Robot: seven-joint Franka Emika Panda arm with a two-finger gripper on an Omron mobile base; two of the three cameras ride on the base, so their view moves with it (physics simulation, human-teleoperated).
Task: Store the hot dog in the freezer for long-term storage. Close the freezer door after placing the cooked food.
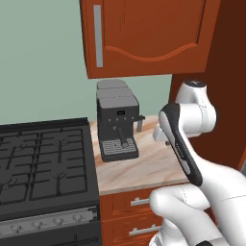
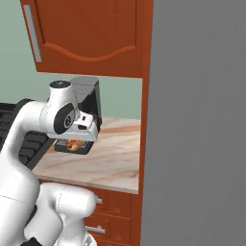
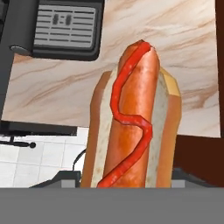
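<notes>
Gripper (image 2: 77,142) was clamped on the hot dog (image 3: 133,127), holding it up above the counter (image 2: 110,158), and in the hand view the bun stood up between the jaws, with a red squiggle of sauce running down the sausage. From the right base view, only a small orange-red bit of the hot dog (image 2: 73,143) peeked out under the white hand, just in front of the coffee machine (image 1: 117,122). That machine sat on the counter near its back, its drip grate facing forward, and the hot dog hung over the marbled top on the machine's right side. Left of the coffee machine lay the black stove (image 1: 43,163) with its grates, touching the counter's edge. Above the coffee machine hung a red-brown wall cupboard (image 1: 149,36) with a long grey handle. To the right of the coffee machine, past the counter's end, rose the tall grey fridge (image 2: 197,125), its flat front close to the camera in the right base view. Below the counter ran red-brown drawers (image 1: 137,206) with metal pulls.
</notes>
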